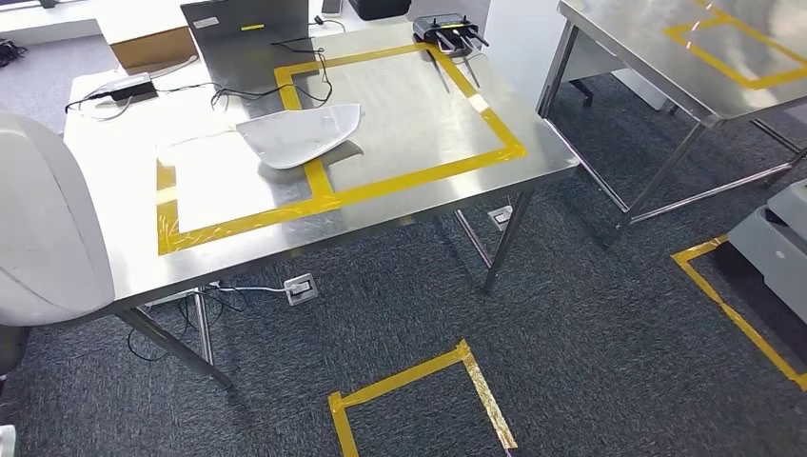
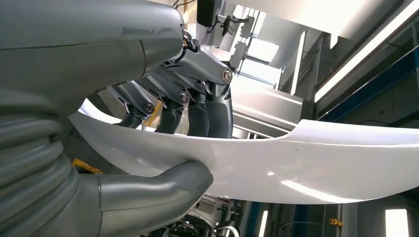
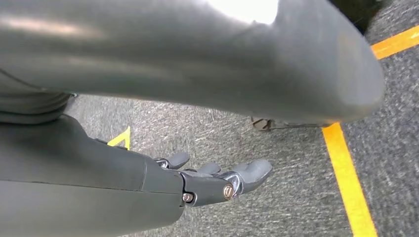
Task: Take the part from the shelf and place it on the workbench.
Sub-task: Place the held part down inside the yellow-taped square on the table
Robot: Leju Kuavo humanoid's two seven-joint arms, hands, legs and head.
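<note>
My left hand [image 2: 188, 108] grips a large white curved part [image 2: 296, 163], with the thumb [image 2: 168, 182] on one face and the dark fingers on the other. In the head view this white part [image 1: 43, 228] bulges in at the left edge, beside the steel workbench [image 1: 419, 205]. The bench top carries yellow tape rectangles. Another white shell-like part [image 1: 300, 133] lies on the bench across the tape between two rectangles. My right hand [image 3: 217, 180] hangs over the carpet with its fingers stretched out and nothing in them.
At the bench's far side are a laptop [image 1: 247, 24], a cardboard box [image 1: 152, 43], a black router [image 1: 447, 33] and a power adapter with cables [image 1: 124, 90]. A second steel table [image 1: 666, 57] stands right. On the floor are a yellow tape square [image 1: 419, 400] and grey equipment [image 1: 776, 243].
</note>
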